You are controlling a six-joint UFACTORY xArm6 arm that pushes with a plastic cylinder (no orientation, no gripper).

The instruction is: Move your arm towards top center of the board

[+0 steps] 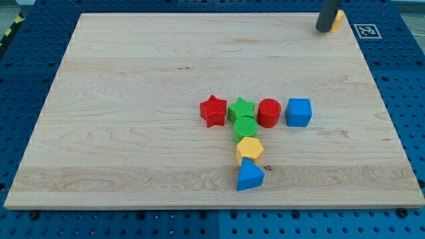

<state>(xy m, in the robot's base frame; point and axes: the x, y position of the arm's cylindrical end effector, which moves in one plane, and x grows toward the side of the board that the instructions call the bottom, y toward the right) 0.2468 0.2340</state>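
Tip: my tip (pixel 325 30) at the board's (pixel 133 79) top right corner, touching a yellow block (pixel 339 18).
Row: red star (pixel 213 111), green star (pixel 242 109), red cylinder (pixel 269 113), blue cube (pixel 299 112).
Column below the green star: green cylinder (pixel 246 127), yellow hexagon (pixel 250 149), blue triangle (pixel 250 175).

Dark rod, upright, lower end my tip (pixel 323 30) set down on the wooden board (pixel 133 99) near its top right corner. Board pale, wood-grained, lying flat; its top centre stretches off to the view's left of my tip, well apart from it.
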